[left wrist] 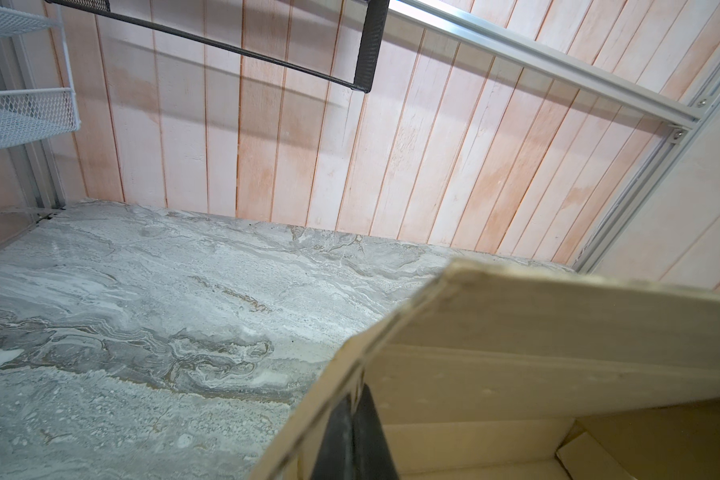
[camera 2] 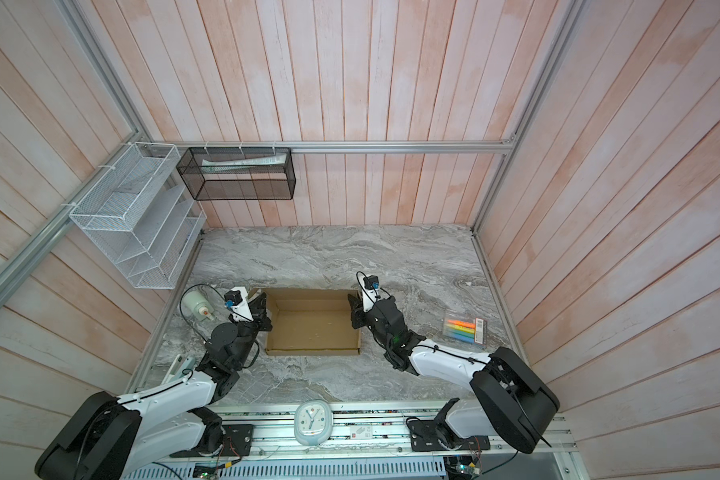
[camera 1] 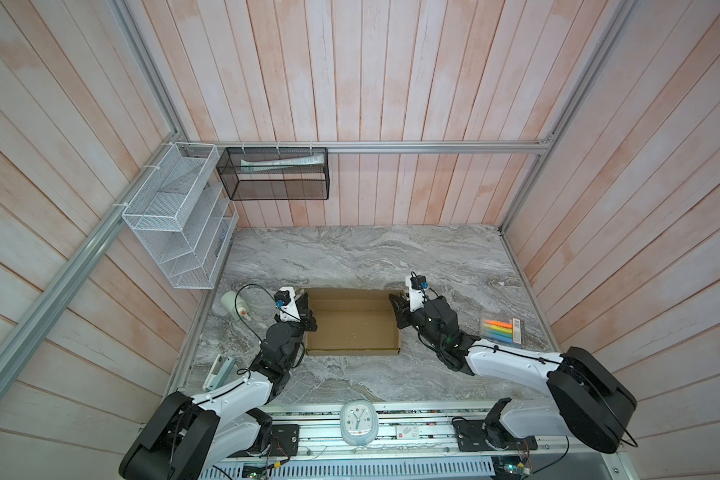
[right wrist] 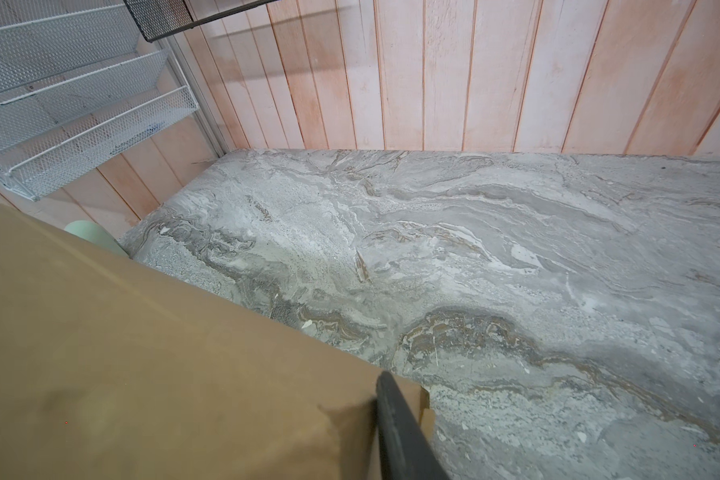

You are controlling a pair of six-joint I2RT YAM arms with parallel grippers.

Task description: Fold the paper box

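The shallow rectangular brown cardboard paper box (camera 1: 352, 322) sits open-topped near the middle of the grey marbled tabletop (camera 1: 350, 253), with its 4 walls raised and the far one tallest; both top views show it between the 2 arms (camera 2: 314, 322).

The left gripper (camera 1: 308, 313) is at the box's left wall. In the left wrist view its 2 black fingers (left wrist: 371, 440) are pressed together just inside that wall's upper edge. I cannot tell whether any cardboard is pinched between them.

The right gripper (camera 1: 396, 309) is at the box's right wall. The right wrist view shows only 1 black finger (right wrist: 400, 436), lying against the edge of a cardboard panel (right wrist: 142, 353). The other finger is hidden behind the panel, so I cannot tell how wide the jaws stand or whether they clamp the panel.

A white plastic bottle (camera 1: 233, 305) lies on its side left of the box. A clear pack of coloured markers (camera 1: 501, 330) lies well to the box's right.
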